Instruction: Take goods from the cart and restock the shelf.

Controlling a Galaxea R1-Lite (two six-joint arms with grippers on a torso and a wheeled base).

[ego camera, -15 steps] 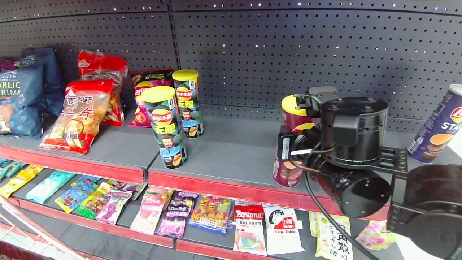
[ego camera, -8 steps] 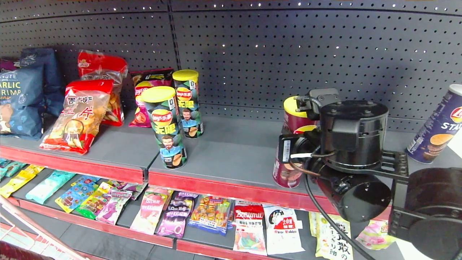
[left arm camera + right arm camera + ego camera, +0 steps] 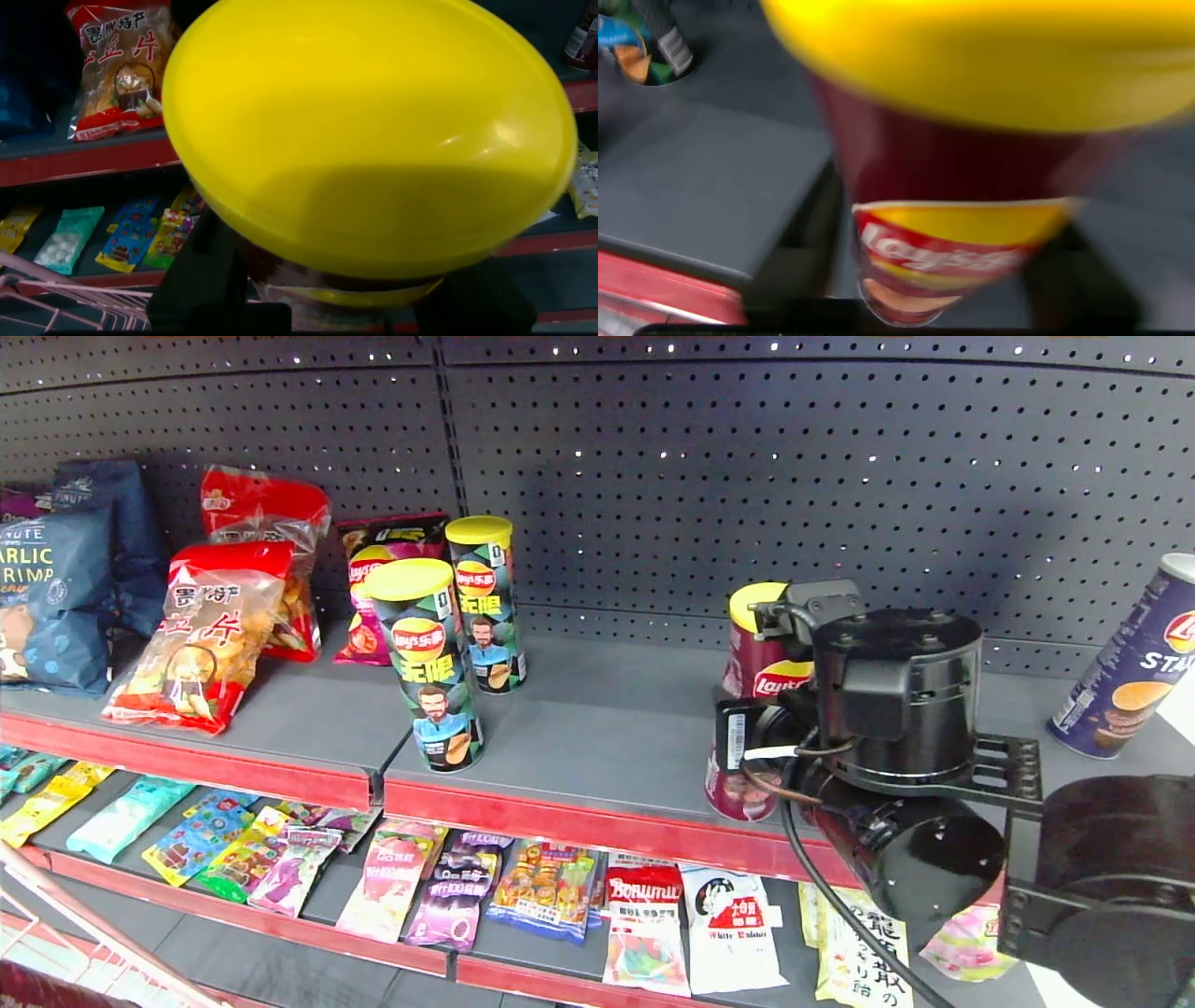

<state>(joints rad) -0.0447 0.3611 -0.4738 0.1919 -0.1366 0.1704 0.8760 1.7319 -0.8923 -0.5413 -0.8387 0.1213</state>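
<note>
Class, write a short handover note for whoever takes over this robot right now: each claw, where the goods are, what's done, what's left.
Right claw: letting go of the maroon can, near the front edge of the top shelf. I cannot tell if its base is resting on the shelf.
Left claw: shut on a second can with a yellow lid, held out in front of the shelves.
Done: the second can is in hand, the maroon one is being released.
Left: probably finish letting go of the maroon can, then shelve the second can.
</note>
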